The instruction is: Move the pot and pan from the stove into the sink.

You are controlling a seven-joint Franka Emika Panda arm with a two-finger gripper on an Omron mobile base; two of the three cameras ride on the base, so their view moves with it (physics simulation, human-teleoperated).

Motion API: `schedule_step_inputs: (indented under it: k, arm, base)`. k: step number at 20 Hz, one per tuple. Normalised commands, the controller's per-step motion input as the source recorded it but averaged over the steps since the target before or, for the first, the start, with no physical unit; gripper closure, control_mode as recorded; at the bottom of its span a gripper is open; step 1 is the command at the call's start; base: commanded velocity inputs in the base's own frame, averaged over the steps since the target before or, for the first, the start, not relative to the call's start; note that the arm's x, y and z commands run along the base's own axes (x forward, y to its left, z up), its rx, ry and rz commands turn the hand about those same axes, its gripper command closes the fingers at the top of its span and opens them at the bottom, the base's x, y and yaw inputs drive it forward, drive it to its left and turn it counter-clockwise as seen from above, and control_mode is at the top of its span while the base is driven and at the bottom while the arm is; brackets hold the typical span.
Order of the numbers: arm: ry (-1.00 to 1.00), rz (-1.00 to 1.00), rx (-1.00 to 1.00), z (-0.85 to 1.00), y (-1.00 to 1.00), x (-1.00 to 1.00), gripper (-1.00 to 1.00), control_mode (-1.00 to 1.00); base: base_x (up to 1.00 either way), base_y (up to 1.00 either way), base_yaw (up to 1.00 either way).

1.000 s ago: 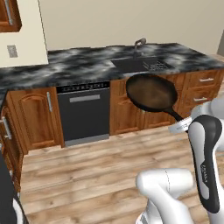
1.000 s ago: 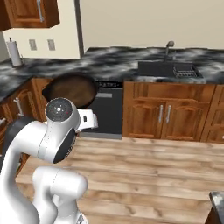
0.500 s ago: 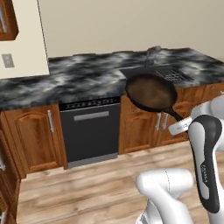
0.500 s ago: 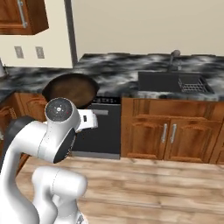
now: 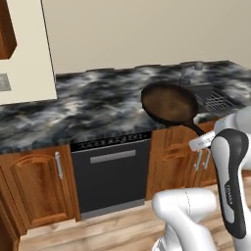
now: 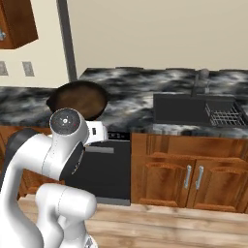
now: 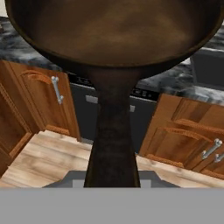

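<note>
Pan (image 5: 169, 103) held up by its handle in clamped jaws — in front of the counter (image 5: 93, 105), sink (image 6: 181, 109) well apart.

Pan (image 6: 78, 99) aloft left of sink (image 6: 193, 109); faucet (image 6: 199, 81) behind.

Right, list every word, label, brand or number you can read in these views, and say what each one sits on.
Small dark lettering on the white arm link, left base view: too small and blurred to read.
Pale markings along the dishwasher's control strip: too small to read.
Nothing readable on the pan, sink or cabinets.
</note>
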Motion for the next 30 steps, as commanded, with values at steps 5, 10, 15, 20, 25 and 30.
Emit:
schedule_step_inputs:
  k: [5, 10, 15, 20, 25, 30]
  arm:
    - [0.00, 0.00, 0.00, 0.00, 0.00, 0.00, 1.00, 1.00]
    - [0.00, 0.00, 0.00, 0.00, 0.00, 0.00, 1.00, 1.00]
    - [0.00, 0.00, 0.00, 0.00, 0.00, 0.00, 1.00, 1.00]
    - [0.00, 0.00, 0.00, 0.00, 0.00, 0.00, 1.00, 1.00]
    - [0.00, 0.00, 0.00, 0.00, 0.00, 0.00, 1.00, 1.00]
    - [0.00, 0.00, 0.00, 0.00, 0.00, 0.00, 1.00, 1.00]
  base:
    - [0.19, 0.03, 0.04]
    - [0.09, -0.25, 0.02]
    - [0.32, -0.72, 0.04]
    - [0.22, -0.70, 0.06]
    - [0.12, -0.58, 0.06]
    - [0.05, -0.64, 0.07]
